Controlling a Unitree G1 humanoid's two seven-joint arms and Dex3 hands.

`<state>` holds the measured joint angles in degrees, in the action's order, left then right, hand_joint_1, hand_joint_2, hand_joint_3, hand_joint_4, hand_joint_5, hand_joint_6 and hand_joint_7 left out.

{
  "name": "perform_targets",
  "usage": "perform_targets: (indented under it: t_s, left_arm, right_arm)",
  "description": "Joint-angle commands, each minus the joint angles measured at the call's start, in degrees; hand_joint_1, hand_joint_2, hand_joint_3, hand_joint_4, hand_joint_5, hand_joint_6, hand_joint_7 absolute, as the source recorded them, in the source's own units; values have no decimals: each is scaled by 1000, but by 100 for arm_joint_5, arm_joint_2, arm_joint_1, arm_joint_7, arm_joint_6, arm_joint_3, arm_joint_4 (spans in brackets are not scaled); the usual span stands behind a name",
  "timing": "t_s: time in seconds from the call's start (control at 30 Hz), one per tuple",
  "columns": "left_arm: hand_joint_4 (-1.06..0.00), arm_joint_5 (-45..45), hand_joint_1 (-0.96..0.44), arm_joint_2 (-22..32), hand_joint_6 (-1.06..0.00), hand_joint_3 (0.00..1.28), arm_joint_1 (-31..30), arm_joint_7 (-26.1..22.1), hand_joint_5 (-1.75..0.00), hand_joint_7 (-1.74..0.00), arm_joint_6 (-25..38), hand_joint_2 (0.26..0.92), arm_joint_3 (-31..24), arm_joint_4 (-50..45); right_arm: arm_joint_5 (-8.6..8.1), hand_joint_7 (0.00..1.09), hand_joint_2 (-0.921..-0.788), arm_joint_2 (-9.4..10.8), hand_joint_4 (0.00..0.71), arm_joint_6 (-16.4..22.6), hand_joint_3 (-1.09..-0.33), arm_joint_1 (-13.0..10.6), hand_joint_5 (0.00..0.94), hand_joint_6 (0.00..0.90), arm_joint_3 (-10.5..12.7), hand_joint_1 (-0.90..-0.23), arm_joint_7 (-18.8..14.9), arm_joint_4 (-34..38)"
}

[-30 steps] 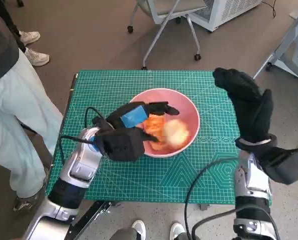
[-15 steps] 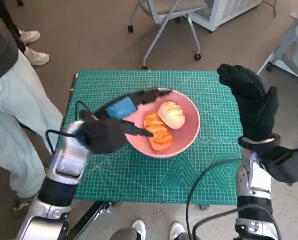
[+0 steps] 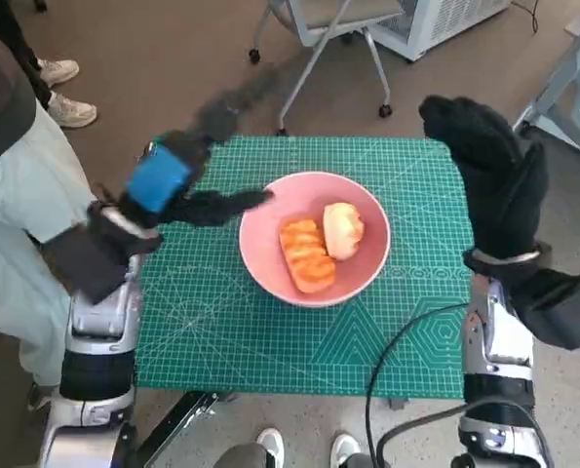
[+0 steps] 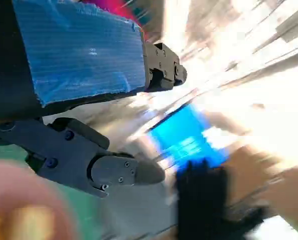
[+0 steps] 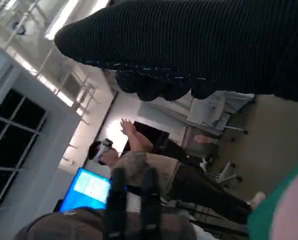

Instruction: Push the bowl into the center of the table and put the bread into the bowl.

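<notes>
both pieces of bread point(image 3: 321, 247) are seen lying in the pink bowl point(image 3: 260, 249) at mid-table, so nothing is held: the left hand point(image 3: 163, 185) is empty with fingers spread, the right hand point(image 3: 484, 161) is raised, its fingers cannot be told.

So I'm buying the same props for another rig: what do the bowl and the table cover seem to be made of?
The bowl looks like smooth pink plastic or melamine: even colour, a soft sheen, a thin rim. It could be glazed ceramic; the pictures don't settle it. The table cover looks like a green cutting mat, matte rubbery vinyl, going by its printed white grid and angle lines.
</notes>
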<state>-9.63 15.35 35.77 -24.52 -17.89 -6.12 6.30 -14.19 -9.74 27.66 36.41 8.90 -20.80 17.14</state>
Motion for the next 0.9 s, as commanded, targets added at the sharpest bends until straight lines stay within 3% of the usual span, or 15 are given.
perform_targets:
  t_s: [0.03,0.23,0.37,0.67,0.9]
  left_arm:
    - [1,-378,-747,-252,-161,492,231,10,1,-10,-642,921,-168,238]
    - [0,492,-759,-210,-146,563,460,612,0,-6,-1646,921,-205,659]
    - [-5,749,-781,-136,-139,612,462,855,-3,-3,-1751,921,-186,651]
    - [-26,-194,-794,-342,-140,607,400,456,-11,-5,-1722,921,-73,641]
    - [-33,-527,-785,-391,-156,543,277,243,-11,-15,-1484,921,-6,547]
  right_arm:
    - [116,525,-921,-119,184,-200,-836,236,5,38,-34,-687,82,-7]
    - [213,473,-921,-152,198,-159,-785,531,6,85,-61,-700,95,158]
    - [280,459,-921,-164,203,-61,-774,615,6,99,-88,-709,91,241]
    - [341,445,-921,-181,208,97,-770,647,7,111,-111,-723,30,366]
    - [249,442,-921,-135,208,81,-765,604,5,120,-123,-728,-7,367]
